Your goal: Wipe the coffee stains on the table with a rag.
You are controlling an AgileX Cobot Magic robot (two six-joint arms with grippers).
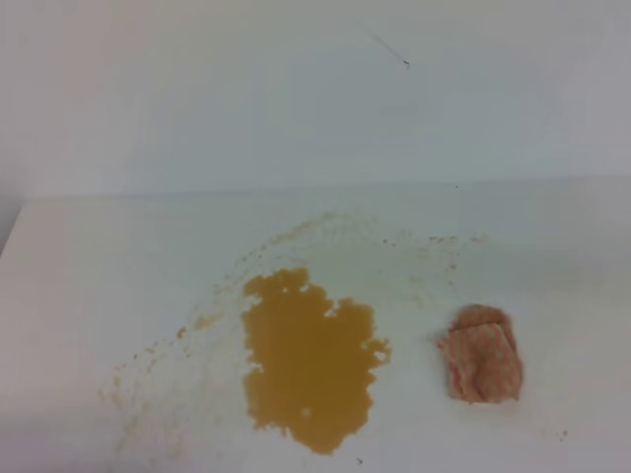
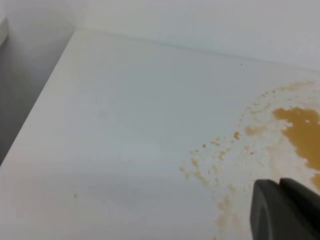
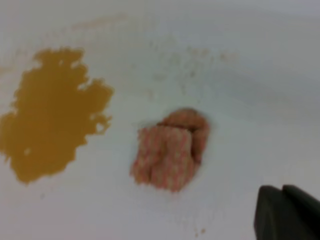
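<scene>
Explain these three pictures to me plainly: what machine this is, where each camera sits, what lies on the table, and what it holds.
This is a two-armed robot. One camera looks down from above; the other two ride on its wrists. On the white table lies an orange-brown puddle with speckles around it, the coffee stains. To their right, apart from them, sits a crumpled pinkish-orange rag. The dark shape in the corner of the left wrist view is the left gripper; the right gripper shows likewise. Both look shut and hold nothing. The rag is untouched.
</scene>
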